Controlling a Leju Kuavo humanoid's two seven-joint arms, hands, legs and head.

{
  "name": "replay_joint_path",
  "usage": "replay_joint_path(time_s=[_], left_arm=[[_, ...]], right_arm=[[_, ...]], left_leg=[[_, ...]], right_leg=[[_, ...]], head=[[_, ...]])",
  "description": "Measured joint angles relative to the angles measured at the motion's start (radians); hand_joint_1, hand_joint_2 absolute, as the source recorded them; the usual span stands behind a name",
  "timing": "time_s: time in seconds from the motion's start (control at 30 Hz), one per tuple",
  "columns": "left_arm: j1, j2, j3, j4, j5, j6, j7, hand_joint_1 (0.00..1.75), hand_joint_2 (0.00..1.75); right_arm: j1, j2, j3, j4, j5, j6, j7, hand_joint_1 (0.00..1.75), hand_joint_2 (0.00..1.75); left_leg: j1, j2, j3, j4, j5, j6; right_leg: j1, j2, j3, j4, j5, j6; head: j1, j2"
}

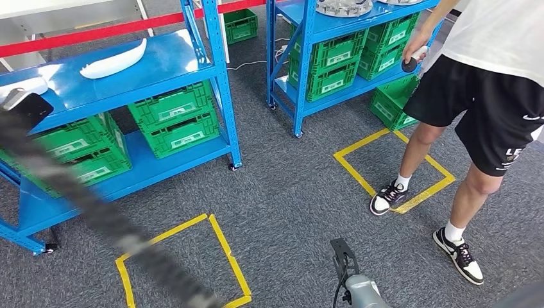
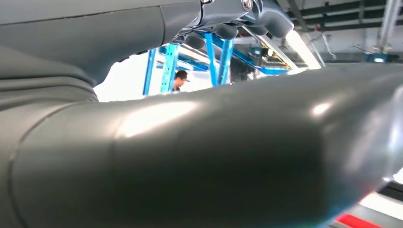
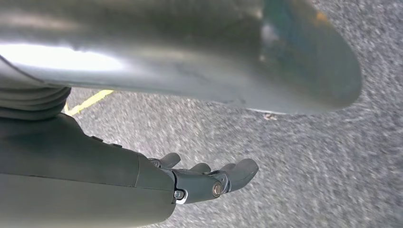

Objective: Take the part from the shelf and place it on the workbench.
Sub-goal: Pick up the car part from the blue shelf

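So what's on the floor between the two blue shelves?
In the head view, between the left blue shelf and the right blue shelf lies grey carpet, crossed by a white cable; a green crate sits further back.

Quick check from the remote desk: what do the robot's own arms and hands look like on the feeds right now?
The right hand has dark grey jointed fingers with small silver pivot screws, on a smooth dark grey casing with a ribbed cover behind it. The left hand is a glossy, rounded grey thumb close to the lens. In the head view, a silver-grey right arm carries a black bracket and thin cable.
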Motion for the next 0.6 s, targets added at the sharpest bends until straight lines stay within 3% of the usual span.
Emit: replay_joint_path(time_s=[0.1, 0.17, 0.23, 0.27, 0.3, 0.33, 0.37, 0.4, 0.43, 0.5, 0.57, 0.6], left_arm=[[0.004, 0.024, -0.004, 0.000, 0.007, 0.000, -0.004, 0.00, 0.00], [0.003, 0.033, -0.006, -0.002, 0.007, -0.002, 0.004, 0.00, 0.00], [0.001, 0.036, -0.012, -0.003, 0.005, -0.009, 0.017, 0.00, 0.00], [0.001, 0.036, -0.015, -0.001, 0.003, -0.014, 0.025, 0.00, 0.00], [0.003, 0.037, -0.018, 0.001, -0.002, -0.019, 0.033, 0.00, 0.00], [0.007, 0.037, -0.021, 0.003, -0.008, -0.023, 0.043, 0.00, 0.00], [0.009, 0.037, -0.025, 0.005, -0.016, -0.024, 0.053, 0.00, 0.00], [0.011, 0.039, -0.030, 0.006, -0.024, -0.025, 0.064, 0.00, 0.00], [0.012, 0.041, -0.037, 0.007, -0.031, -0.027, 0.075, 0.00, 0.00], [0.013, 0.048, -0.050, 0.011, -0.043, -0.037, 0.097, 0.00, 0.00], [0.014, 0.056, -0.059, 0.014, -0.048, -0.049, 0.111, 0.00, 0.00], [0.013, 0.059, -0.061, 0.014, -0.048, -0.052, 0.114, 0.00, 0.00]], right_arm=[[0.000, 0.000, 0.002, 0.002, 0.002, 0.003, 0.013, 0.00, 0.00], [-0.001, -0.001, 0.001, 0.003, 0.000, 0.002, 0.020, 0.00, 0.00], [-0.003, -0.001, 0.001, 0.003, -0.003, 0.000, 0.026, 0.00, 0.00], [-0.003, -0.001, 0.001, 0.003, -0.004, 0.000, 0.029, 0.00, 0.00], [-0.003, -0.001, 0.001, 0.003, -0.006, -0.001, 0.032, 0.00, 0.00], [-0.003, -0.001, 0.001, 0.003, -0.008, -0.001, 0.034, 0.00, 0.00], [-0.002, -0.001, 0.001, 0.003, -0.009, -0.001, 0.034, 0.00, 0.00], [-0.001, -0.001, 0.001, 0.003, -0.011, -0.001, 0.034, 0.00, 0.00], [0.000, 0.000, 0.001, 0.003, -0.012, 0.000, 0.034, 0.00, 0.00], [0.000, 0.005, 0.001, 0.006, -0.014, 0.002, 0.033, 0.00, 0.00], [0.000, 0.008, 0.001, 0.008, -0.014, 0.006, 0.034, 0.00, 0.00], [0.000, 0.007, 0.001, 0.008, -0.014, 0.007, 0.034, 0.00, 0.00]], left_leg=[[-0.003, -0.001, 0.006, 0.001, -0.015, -0.014], [0.000, 0.000, 0.003, 0.025, -0.030, -0.020], [-0.002, 0.000, -0.053, 0.130, -0.064, -0.022], [-0.003, 0.000, -0.102, 0.203, -0.081, -0.020], [-0.005, 0.000, -0.152, 0.268, -0.090, -0.018], [-0.007, 0.000, -0.191, 0.304, -0.080, -0.013], [-0.009, -0.001, -0.212, 0.302, -0.049, -0.005], [-0.014, -0.001, -0.214, 0.262, 0.000, 0.005], [-0.021, -0.003, -0.201, 0.193, 0.059, 0.019], [-0.036, -0.008, -0.165, 0.082, 0.130, 0.048], [-0.049, -0.009, -0.140, 0.033, 0.129, 0.065], [-0.050, -0.008, -0.128, 0.014, 0.124, 0.068]], right_leg=[[0.003, 0.004, 0.007, 0.000, -0.025, -0.039], [0.004, 0.007, 0.019, 0.000, -0.037, -0.056], [0.006, 0.008, 0.037, -0.004, -0.048, -0.070], [0.008, 0.010, 0.046, -0.006, -0.054, -0.074], [0.010, 0.012, 0.054, -0.008, -0.061, -0.076], [0.013, 0.015, 0.064, -0.008, -0.069, -0.078], [0.017, 0.018, 0.075, -0.009, -0.078, -0.080], [0.021, 0.021, 0.088, -0.010, -0.088, -0.081], [0.024, 0.024, 0.101, -0.011, -0.097, -0.082], [0.024, 0.029, 0.120, -0.019, -0.111, -0.077], [0.018, 0.031, 0.130, -0.029, -0.111, -0.065], [0.017, 0.032, 0.134, -0.032, -0.107, -0.059]], head=[[0.000, 0.000], [-0.003, 0.000], [-0.007, 0.000], [-0.008, 0.000], [-0.008, 0.000], [-0.008, 0.000], [-0.008, 0.000], [-0.008, 0.000], [-0.008, 0.000], [-0.007, 0.000], [-0.009, 0.000], [-0.011, 0.000]])
